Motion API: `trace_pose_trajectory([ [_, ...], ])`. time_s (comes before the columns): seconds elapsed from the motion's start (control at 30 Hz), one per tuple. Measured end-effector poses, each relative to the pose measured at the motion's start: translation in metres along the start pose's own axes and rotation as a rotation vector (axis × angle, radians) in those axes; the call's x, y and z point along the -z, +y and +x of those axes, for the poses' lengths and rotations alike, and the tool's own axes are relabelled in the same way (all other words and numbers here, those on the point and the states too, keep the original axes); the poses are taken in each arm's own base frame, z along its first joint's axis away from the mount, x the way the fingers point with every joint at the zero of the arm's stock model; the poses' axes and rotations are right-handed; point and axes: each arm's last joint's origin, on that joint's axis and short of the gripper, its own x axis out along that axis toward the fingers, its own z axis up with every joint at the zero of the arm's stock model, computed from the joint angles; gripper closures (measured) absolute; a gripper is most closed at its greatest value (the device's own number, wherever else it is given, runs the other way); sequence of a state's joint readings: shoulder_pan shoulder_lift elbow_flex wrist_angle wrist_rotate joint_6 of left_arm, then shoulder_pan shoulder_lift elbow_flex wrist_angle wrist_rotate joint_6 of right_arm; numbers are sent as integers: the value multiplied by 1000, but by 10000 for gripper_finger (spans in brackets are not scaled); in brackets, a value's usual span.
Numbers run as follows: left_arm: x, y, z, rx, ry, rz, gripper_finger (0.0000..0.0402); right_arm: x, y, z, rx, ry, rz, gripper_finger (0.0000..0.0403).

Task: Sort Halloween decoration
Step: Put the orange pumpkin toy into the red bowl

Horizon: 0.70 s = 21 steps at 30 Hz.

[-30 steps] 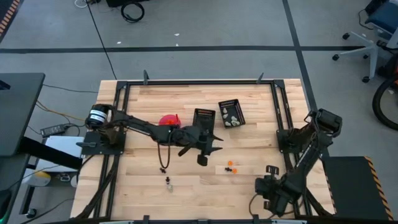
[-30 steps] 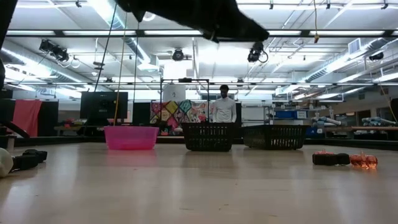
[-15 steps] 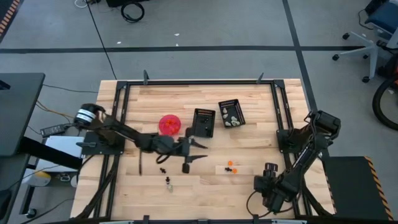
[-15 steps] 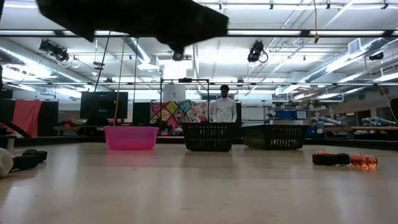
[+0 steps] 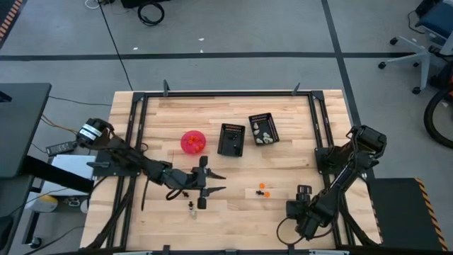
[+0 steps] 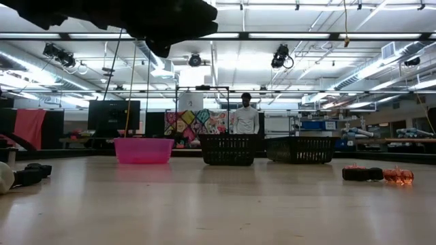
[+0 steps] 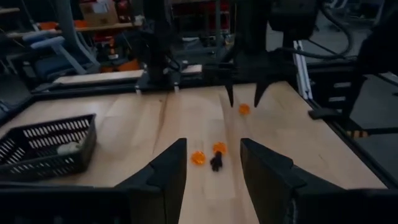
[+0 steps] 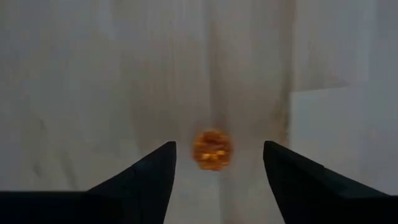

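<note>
Pale wooden planks make up the table (image 5: pixel 170 117), and the Halloween decoration lies scattered along its near half: a small cluster of orange trinkets (image 5: pixel 263 189) with a black one among them sits between the two arms, a lone orange trinket (image 8: pixel 212 149) rests on the wood just ahead of the right gripper (image 8: pixel 217 180), and a few dark and pale pieces (image 5: pixel 191 208) lie beside the left gripper (image 5: pixel 205 185). Pale pieces already sit in one black slotted basket (image 5: pixel 263 129); the other basket (image 5: pixel 231 139) and the pink bowl (image 5: pixel 193 141) stand just beside it.

Both grippers have their fingers spread with nothing between them. The right one hovers low over the lone orange piece (lined up well in its wrist view); the left one hangs over the near-left part of the table, facing the orange cluster.

To do the pick well, the right gripper should probably descend straight, keep the trinket centred, and pinch gently, since so small and round a thing may roll or squirt out sideways.

No readable labels or brand marks show anywhere.
</note>
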State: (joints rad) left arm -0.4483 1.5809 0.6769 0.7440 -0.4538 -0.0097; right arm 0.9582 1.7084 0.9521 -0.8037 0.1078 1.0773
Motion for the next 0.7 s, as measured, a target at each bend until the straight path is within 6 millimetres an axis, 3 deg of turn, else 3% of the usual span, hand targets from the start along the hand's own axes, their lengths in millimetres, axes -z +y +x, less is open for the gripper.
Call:
trace_pose_trajectory([
  [0.47,3,-5,-3,-17,23,-10,246,4,-4,12,-18,-14,-11,213],
  [0.7,-1,-18,-13,-70,8,196,246,3,-4,12,-6,-43,-8,262],
])
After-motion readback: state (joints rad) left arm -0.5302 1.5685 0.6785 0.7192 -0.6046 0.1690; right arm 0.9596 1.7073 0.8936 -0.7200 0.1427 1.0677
